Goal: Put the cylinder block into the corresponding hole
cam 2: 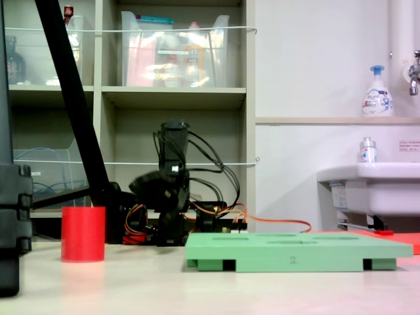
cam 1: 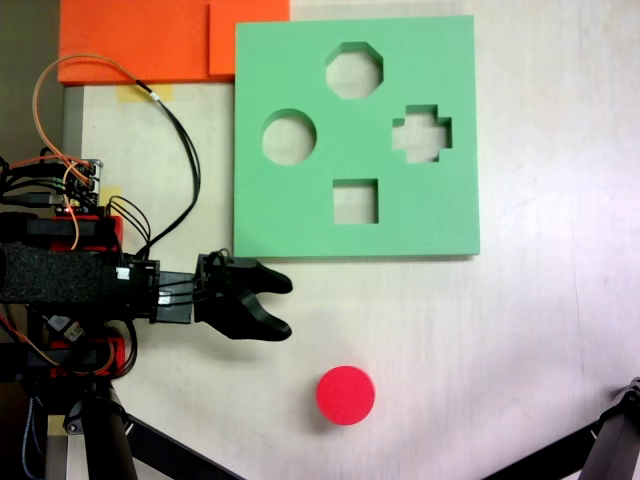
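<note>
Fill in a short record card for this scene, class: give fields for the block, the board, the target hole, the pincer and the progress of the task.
block: red cylinder block, upright on the table, apart from the board
board: green foam board, flat, four cut-outs
target: round hole, empty
pincer: pincer open, holding nothing, between board and block in the top-down fixed view
progress: block not yet grasped

Front edge of the green foam board: a small "2", near the middle, between two dark notches | pump bottle on the ledge: label there, too blurred to read | wall sign at the right edge: unreadable.
</note>
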